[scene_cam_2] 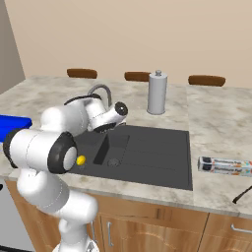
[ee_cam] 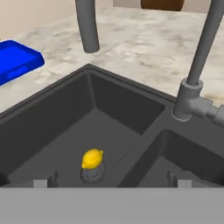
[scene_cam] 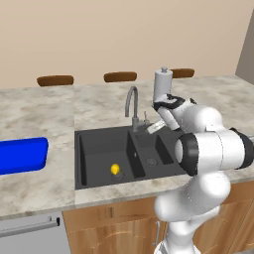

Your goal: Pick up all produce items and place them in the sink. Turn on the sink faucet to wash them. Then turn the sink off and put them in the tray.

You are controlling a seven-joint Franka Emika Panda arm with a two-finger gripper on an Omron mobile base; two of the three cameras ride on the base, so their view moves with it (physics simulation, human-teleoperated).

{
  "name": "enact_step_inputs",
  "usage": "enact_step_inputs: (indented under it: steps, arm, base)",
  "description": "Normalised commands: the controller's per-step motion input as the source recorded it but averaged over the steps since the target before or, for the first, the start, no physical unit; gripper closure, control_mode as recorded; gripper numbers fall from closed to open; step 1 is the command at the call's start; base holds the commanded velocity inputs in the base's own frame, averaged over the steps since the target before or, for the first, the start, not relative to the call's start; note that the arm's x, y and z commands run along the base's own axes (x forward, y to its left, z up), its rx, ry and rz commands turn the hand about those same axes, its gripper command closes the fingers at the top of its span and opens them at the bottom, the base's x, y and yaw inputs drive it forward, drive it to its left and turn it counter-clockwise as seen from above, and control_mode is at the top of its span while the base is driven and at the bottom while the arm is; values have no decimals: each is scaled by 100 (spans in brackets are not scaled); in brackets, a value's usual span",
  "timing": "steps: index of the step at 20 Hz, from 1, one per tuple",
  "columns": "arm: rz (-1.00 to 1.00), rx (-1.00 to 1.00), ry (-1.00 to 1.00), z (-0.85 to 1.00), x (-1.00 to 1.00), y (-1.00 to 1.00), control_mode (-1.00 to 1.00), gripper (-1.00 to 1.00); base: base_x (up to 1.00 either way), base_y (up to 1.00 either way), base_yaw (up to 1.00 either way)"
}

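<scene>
We see the lemon [ee_cam: 92,159] lying by the drain in the large basin of the sink [scene_cam: 99,149], our jaws spread wide above it, beside the faucet [scene_cam: 133,106].

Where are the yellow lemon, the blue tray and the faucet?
Small yellow lemon [ee_cam: 92,158], hand view, middle of fruit.
Bright blue rectangular tray [scene_cam: 22,155], left base view, front wall.
Slim grey metal gooseneck faucet [scene_cam: 133,106], left base view, upright neck.

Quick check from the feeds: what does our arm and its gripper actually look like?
A glossy white arm built of rounded segments, with black bands at the joints. The hand is white with dark trim. The gripper ends in two small grey finger tips. No cables or markings visible.
</scene>
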Motion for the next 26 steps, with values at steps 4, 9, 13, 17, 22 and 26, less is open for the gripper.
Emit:
enact_step_inputs:
  steps: [4,9,13,17,22,26]
  arm:
    - [-17,-11,11,5,-23,82,-100,-100]
    - [-19,-15,8,0,-2,98,-100,-100]
    - [-9,-13,7,-3,-6,69,-100,-100]
    - [0,-8,5,-13,-10,29,-100,-100]
    - [-2,-8,12,-1,0,37,-100,-100]
    - [-5,-4,10,-17,-11,11,-100,-100]
  base:
    - [0,0,0]
    - [0,0,0]
    - [0,0,0]
    - [0,0,0]
    - [0,0,0]
    - [0,0,0]
